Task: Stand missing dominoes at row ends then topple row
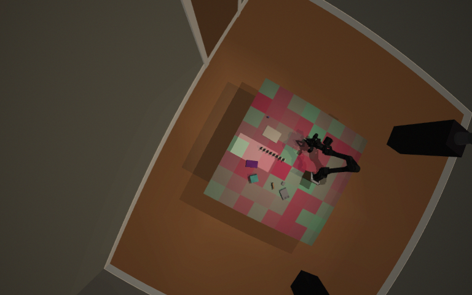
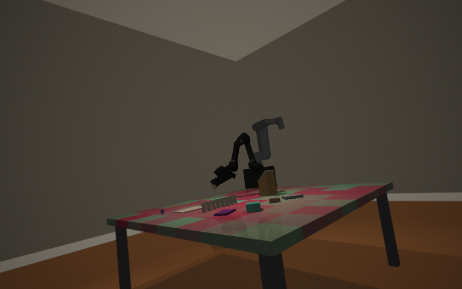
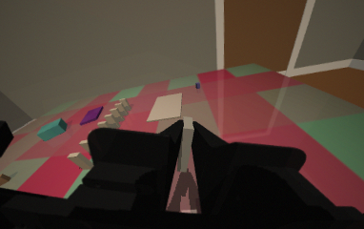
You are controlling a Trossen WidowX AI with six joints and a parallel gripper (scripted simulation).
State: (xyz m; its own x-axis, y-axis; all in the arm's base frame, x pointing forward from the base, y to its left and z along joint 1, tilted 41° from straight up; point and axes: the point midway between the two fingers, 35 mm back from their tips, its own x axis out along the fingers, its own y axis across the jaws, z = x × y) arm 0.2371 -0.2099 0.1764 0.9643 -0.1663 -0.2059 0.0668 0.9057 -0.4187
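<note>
Ivory domino (image 3: 187, 143) is sitting pinched in your nearly closed gripper (image 1: 297, 141) (image 2: 213, 184) (image 3: 187, 124), looking light, stiff, tippy; you're wanting its upper sides, row (image 1: 271, 153) (image 2: 219, 203) (image 3: 114, 114) at eight o'clock from above.

Dim overall, esp. walls; warm, soft pool of light on floor around table (image 1: 308, 219) (image 2: 226, 232) (image 3: 341, 176). Multiple overlapping shadows, faint reflections on tabletop. Black arm (image 1: 341, 157) (image 2: 240, 142) underexposed, detail lost. Top view edges bowed; wrist view a bit soft.

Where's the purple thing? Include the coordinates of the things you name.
In the top view, the purple block (image 1: 251, 163) (image 2: 225, 212) (image 3: 91, 115) lies between the domino row (image 1: 271, 153) (image 2: 219, 203) (image 3: 113, 114) and the teal block (image 1: 254, 178) (image 2: 253, 206) (image 3: 52, 129).
</note>
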